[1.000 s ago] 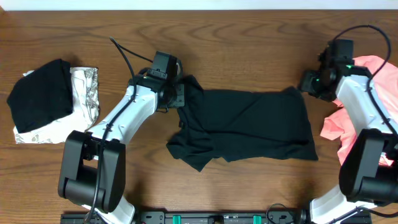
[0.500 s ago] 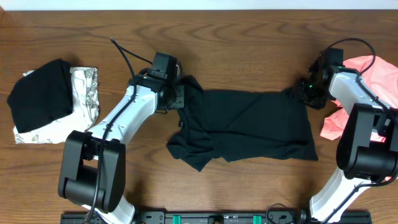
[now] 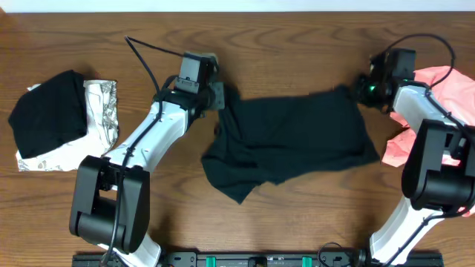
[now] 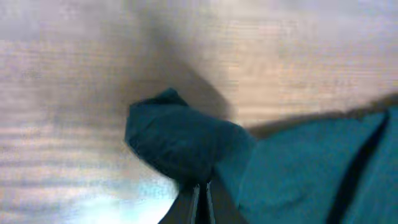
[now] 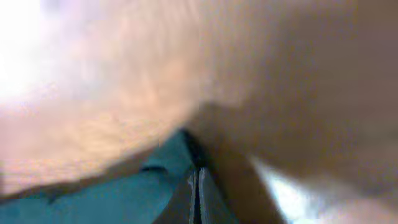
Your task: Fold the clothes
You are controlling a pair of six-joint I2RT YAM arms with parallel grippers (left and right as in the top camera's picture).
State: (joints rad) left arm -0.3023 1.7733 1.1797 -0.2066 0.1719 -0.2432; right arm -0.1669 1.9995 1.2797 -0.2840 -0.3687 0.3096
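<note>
Wood grain runs across the brown table [image 3: 297, 44] seen from above, with a pale strip along its far edge. The black T-shirt [image 3: 293, 141] lies spread and rumpled at the middle, its lower left part bunched into a loose fold. The left claw [image 3: 220, 99] is clamped on the shirt's upper left corner and the right claw [image 3: 358, 89] on its upper right corner, so the top edge is drawn between them. Well off to the left, a second black garment [image 3: 46, 111] sits folded on top of a white-grey patterned garment [image 3: 104, 111]. At the right edge a salmon-pink garment [image 3: 434, 78] lies crumpled, partly hidden behind the right arm.

From the left wrist, the left claw [image 4: 198, 193] has its fingers pressed together at the bottom of the frame, with a wad of the black T-shirt [image 4: 180, 143], which looks teal here, puffing out just beyond them above the blurred table [image 4: 74, 93].

From the right wrist everything is smeared. The right claw [image 5: 196, 183] shows its fingers together at the edge of the black T-shirt [image 5: 124, 199], with the table [image 5: 112, 93] behind.
</note>
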